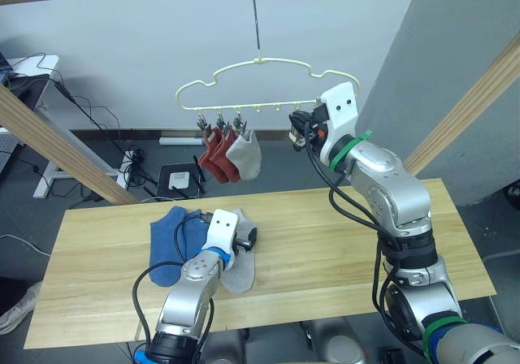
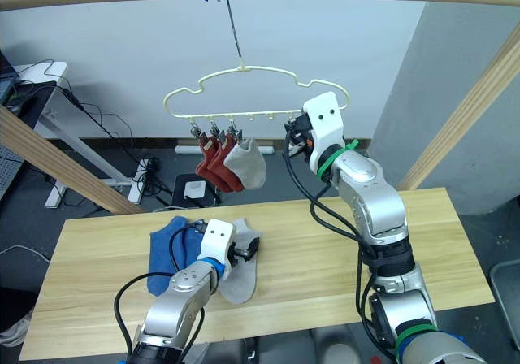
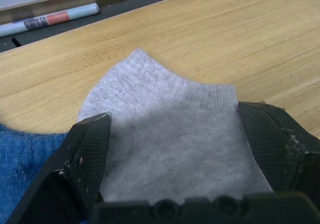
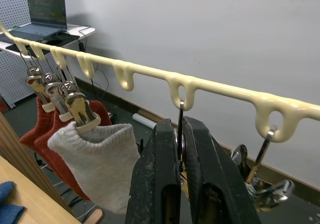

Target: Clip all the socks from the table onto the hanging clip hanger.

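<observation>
The grey sock (image 3: 165, 134) lies flat on the counter (image 1: 366, 242) between the left gripper's (image 3: 172, 159) wide fingers, cuff toward 12 o'clock. The right gripper (image 4: 181, 149) pinches a clip (image 4: 180, 116) on the hanger (image 1: 244, 75) overhead.

The surface (image 1: 341, 242) is a long top made of pale wood planks. On its left part lie socks in a small bunch. The blue socks (image 1: 169, 242) lie in a heap nearest the left end. A light grey sock (image 3: 170, 134) lies flat just beside them, touching the blue. The left hand (image 3: 175, 149) is down at the grey sock, one black finger on each side of it.
</observation>
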Available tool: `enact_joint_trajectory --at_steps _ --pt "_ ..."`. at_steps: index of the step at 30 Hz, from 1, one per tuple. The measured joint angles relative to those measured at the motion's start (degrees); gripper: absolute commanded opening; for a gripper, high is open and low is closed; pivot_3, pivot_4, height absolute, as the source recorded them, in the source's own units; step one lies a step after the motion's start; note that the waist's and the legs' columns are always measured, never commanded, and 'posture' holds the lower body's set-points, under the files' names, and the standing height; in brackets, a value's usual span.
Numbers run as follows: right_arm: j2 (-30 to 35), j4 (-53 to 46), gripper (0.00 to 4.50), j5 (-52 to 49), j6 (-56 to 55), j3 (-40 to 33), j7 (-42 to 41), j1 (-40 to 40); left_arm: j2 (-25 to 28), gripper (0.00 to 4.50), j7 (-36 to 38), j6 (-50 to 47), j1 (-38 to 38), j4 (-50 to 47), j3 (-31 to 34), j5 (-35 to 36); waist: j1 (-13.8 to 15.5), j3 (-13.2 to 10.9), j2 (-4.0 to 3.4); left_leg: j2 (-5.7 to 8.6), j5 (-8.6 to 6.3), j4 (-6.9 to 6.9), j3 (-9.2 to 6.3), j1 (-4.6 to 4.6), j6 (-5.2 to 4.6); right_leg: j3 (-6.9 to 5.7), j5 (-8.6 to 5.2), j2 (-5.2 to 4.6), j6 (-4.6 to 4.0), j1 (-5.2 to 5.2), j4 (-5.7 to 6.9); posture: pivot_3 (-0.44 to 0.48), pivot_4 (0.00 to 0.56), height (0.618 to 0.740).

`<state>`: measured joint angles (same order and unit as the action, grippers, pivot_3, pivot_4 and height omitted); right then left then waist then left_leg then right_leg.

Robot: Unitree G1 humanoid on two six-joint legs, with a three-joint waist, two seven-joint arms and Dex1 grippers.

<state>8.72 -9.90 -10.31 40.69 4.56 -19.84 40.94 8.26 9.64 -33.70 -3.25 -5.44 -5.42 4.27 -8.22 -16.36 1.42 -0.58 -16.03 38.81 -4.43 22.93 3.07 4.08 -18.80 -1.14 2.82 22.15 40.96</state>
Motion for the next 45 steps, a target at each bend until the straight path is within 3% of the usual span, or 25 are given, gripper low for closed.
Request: enact_joint_trajectory --at_steps 5,8,22,29,33,39,45 --pt "0.0 0.0 0.00 0.0 0.1 0.0 0.0 0.0 0.2 4.46 0.1 -2.2 -1.1 0.0 0.2 0.1 0.0 0.0 0.00 0.00 0.01 0.00 -0.01 -0.04 -0.01 0.00 0.01 0.00 0.02 -0.04 0.01 -0.189 0.258 0.740" --pt "0.0 -0.1 0.00 0.0 0.2 0.0 0.0 -0.1 0.5 3.94 0.3 -2.5 -1.3 0.1 0.2 0.0 0.0 0.0 -0.01 0.00 0.02 0.00 -0.01 -0.04 -0.02 0.00 0.02 0.00 0.03 -0.04 0.01 -0.192 0.258 0.740" --pt "0.0 -1.2 0.00 0.0 1.0 0.0 0.1 -0.5 2.2 0.10 1.8 -3.0 -1.1 0.3 0.5 -0.4 0.0 0.0 -0.01 0.02 0.02 -0.03 -0.01 -0.03 -0.02 0.01 0.02 -0.01 0.03 -0.05 -0.08 -0.195 0.258 0.740" --pt "0.0 -1.2 0.00 0.0 1.1 0.0 0.1 -0.6 3.1 0.01 5.2 0.7 -0.7 1.1 -0.8 -0.2 0.0 0.0 -0.01 0.01 0.02 -0.06 -0.01 -0.01 -0.02 0.01 0.02 -0.01 0.03 -0.04 -0.13 -0.201 0.260 0.740" --pt "0.0 -1.2 0.00 0.0 1.0 0.0 0.1 -0.6 3.8 0.01 9.5 9.5 -0.9 1.7 -3.7 -0.4 0.0 0.0 -0.01 0.01 0.02 -0.07 -0.02 0.05 -0.01 0.00 0.02 -0.03 0.03 -0.01 -0.18 -0.206 0.262 0.740" --pt "-0.1 -1.7 0.00 -0.4 1.3 -0.5 0.4 -0.6 2.5 0.01 11.4 22.2 -8.6 2.8 -4.2 -1.0 0.0 0.0 -0.01 0.02 0.01 -0.08 0.01 0.06 -0.02 0.01 0.02 -0.02 0.03 -0.01 -0.22 -0.216 0.262 0.740" --pt "-0.9 -3.1 0.00 -2.3 2.4 -1.2 0.7 -0.4 -1.1 0.01 8.9 25.1 -12.8 6.6 -4.2 -2.1 -0.5 0.0 0.00 -0.01 0.01 -0.12 0.01 0.11 -0.03 0.00 0.02 -0.01 0.03 0.02 -0.33 -0.216 0.262 0.740"
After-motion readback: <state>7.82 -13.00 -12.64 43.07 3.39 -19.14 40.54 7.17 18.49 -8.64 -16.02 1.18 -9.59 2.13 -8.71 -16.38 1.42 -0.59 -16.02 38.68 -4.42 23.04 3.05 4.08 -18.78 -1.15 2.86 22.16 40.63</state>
